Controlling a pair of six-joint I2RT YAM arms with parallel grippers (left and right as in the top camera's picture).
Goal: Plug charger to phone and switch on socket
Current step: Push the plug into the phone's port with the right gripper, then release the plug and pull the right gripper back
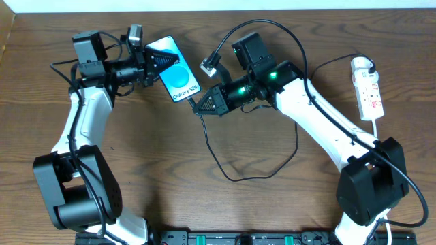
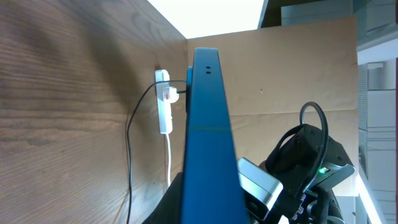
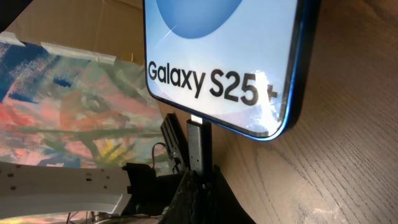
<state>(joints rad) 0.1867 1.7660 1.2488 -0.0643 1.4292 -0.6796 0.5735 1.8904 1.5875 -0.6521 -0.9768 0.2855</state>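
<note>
Pinching the charger (image 3: 199, 143) by its stiff tip, the right claw (image 1: 199, 107) held it at the bottom edge of the phone (image 1: 176, 71), a rigid, probably slick, fragile slab whose top end the left claw (image 1: 151, 64) clamped near the surface's (image 1: 204, 211) far edge.

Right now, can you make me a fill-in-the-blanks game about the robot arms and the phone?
1. The phone has a screen lit up ____.
2. The left pincer is shut on the ____.
3. The ____ pincer is shut on the charger, holding its tip at the phone's bottom edge.
4. The socket lying by the right arm is coloured ____.

Missing words: blue; phone; right; white.
</note>
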